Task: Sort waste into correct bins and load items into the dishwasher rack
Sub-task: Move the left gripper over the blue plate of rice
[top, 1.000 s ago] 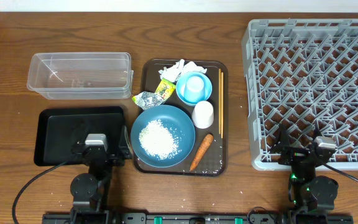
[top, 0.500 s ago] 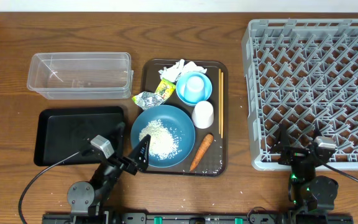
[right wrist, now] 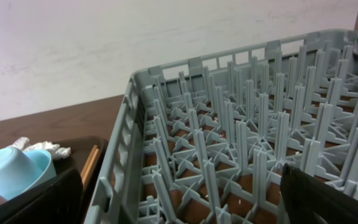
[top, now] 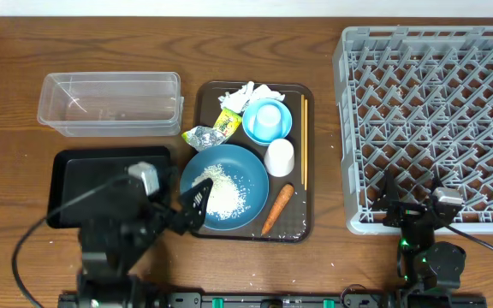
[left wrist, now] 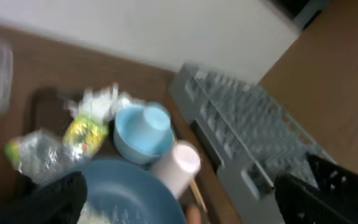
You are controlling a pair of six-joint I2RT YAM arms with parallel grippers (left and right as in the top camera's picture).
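Observation:
My left gripper (top: 188, 204) is open and empty at the left edge of the dark blue bowl (top: 251, 174), which holds the rice (top: 222, 190). In the left wrist view (left wrist: 185, 208) the bowl (left wrist: 135, 193), light blue cup (left wrist: 143, 129), white cup (left wrist: 178, 167), foil (left wrist: 33, 152), wrapper (left wrist: 86, 134) and tissue (left wrist: 98, 102) lie ahead. The carrot (top: 277, 209) and chopsticks (top: 304, 137) lie on the brown tray's right side. My right gripper (top: 409, 195) is open over the grey rack's (top: 435, 94) front edge, with pegs between its fingers (right wrist: 182, 199).
The clear tub (top: 109, 104) stands at the back left, and the black tray (top: 80, 175) is in front of it, partly under my left arm. The brown serving tray (top: 308, 214) sits between the bins and the rack.
My left arm has lifted from its rest over the black tray and swung right, its open gripper now at the blue bowl. The right arm has not moved.

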